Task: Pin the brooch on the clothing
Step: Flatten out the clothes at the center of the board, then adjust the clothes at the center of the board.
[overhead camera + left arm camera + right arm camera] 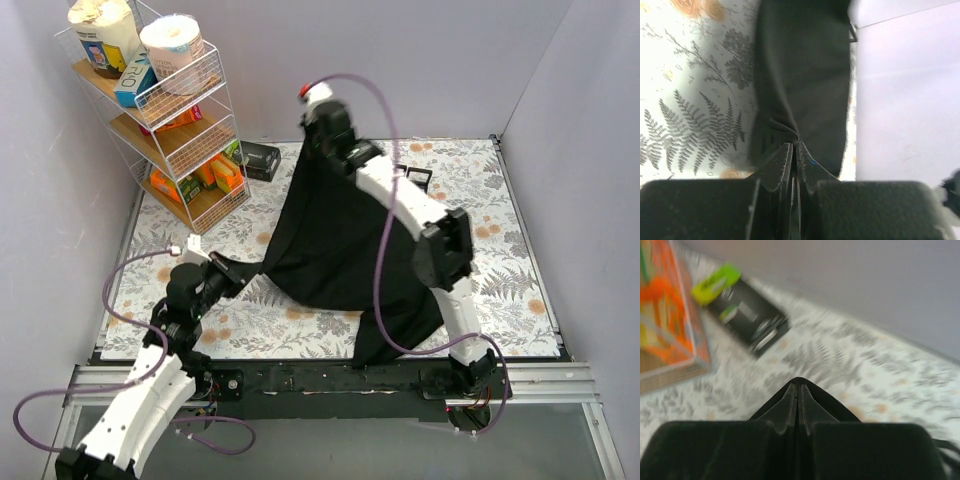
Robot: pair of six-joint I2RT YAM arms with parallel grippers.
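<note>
Black cloth fills the pinch of the left tool, its two fingers pressed together on a gathered fold of the shirt. In the left wrist view the fabric puckers at the fingertips and runs away toward the top of the frame. The right tool is likewise closed, fingers pressed together, with a peak of the same black cloth nipped at their tips.

Two tools, then, both gripping one shirt. In the top view the right tool stands at upper centre and holds the shirt up off the table, so the cloth hangs from it like a tent. The left tool sits at lower left and holds a corner drawn out low over the floral table cover. The shirt's lower edge drapes toward the near edge of the table at lower centre.

One wire rack with three shelves stands at upper left, two white rolls on its top shelf. One black box lies just right of the rack. One small square black frame lies behind the right arm.
</note>
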